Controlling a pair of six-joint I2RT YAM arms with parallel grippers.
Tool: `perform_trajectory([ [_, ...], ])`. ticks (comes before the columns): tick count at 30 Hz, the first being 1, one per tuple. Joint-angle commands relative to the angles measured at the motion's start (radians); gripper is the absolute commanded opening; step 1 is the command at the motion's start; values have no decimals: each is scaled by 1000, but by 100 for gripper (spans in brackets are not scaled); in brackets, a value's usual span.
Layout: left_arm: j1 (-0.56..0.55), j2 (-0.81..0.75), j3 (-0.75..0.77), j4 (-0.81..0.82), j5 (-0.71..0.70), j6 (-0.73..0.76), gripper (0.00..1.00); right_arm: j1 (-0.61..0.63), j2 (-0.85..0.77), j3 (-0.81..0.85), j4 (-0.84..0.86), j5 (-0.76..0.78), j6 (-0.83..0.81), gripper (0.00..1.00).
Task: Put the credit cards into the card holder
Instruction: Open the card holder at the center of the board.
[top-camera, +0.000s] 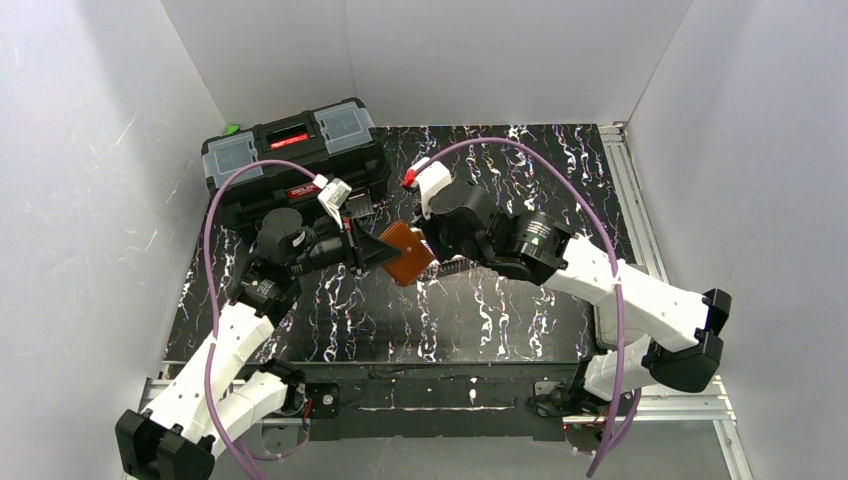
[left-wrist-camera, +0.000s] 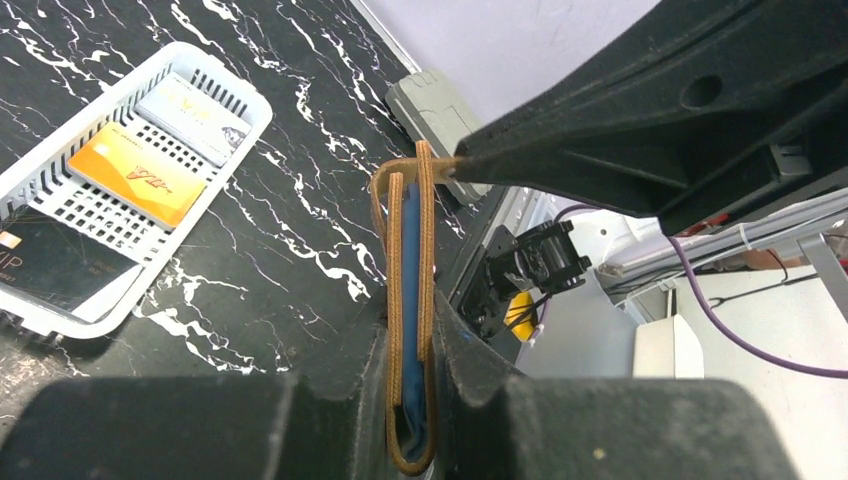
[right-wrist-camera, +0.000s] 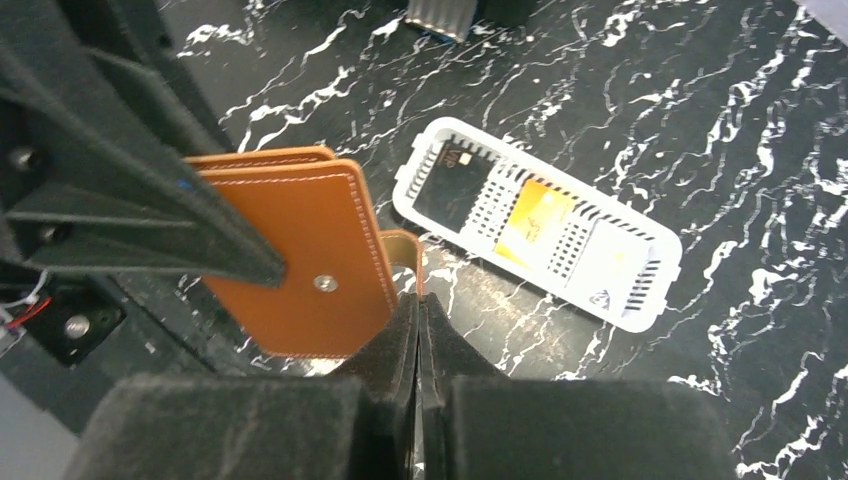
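Top cam sits high behind the arm bases, looking down on the whole worktop (top-camera: 480, 320). Wrist cams stare close along left claw (left-wrist-camera: 412, 320) and right claw (right-wrist-camera: 418, 305); both catch card holder (right-wrist-camera: 300, 250) and basket (right-wrist-camera: 645, 300).

A black tabletop (top-camera: 480, 310) veined with white, like marble, fills the middle of the top view. Plain white walls close it in: a back wall (top-camera: 480, 60) across the top of the frame, a left wall (top-camera: 80, 200) and a right wall (top-camera: 760, 150), all faintly scratched and evenly lit. An aluminium rail (top-camera: 630, 190) runs along the table's right edge. A black toolbox (top-camera: 300, 150) stands at the upper left.
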Motion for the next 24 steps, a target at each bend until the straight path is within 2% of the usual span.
perform_trajectory([
  [1, -1, 4, -7, 40, 52, 21, 13, 1, -34, -12, -61, -121, 10, 1],
  [2, -1, 5, -6, 36, 53, 30, 28, 0, -37, -19, -65, -131, 16, 1],
  [4, -1, 9, -3, 23, 54, 57, 77, 0, -38, -29, -80, -164, 22, 1],
  [5, 0, 13, 1, 10, 56, 85, 95, 0, -34, -32, -91, -192, 25, 1],
  [6, 0, 14, 4, -13, 55, 117, 98, -1, -26, -33, -103, -220, 29, 1],
  [11, -1, 5, 38, -152, 1, 247, 98, -3, 66, -76, -163, -312, 88, 1],
  [16, -1, -19, 39, -273, -45, 408, 98, -5, 161, -118, -147, -381, 136, 1],
  [20, -1, -60, 2, -327, -45, 503, 98, -4, 245, -77, -167, -439, 148, 1],
  [24, 0, -123, -12, -413, 17, 639, 98, -6, 318, 33, -219, -513, 154, 1],
])
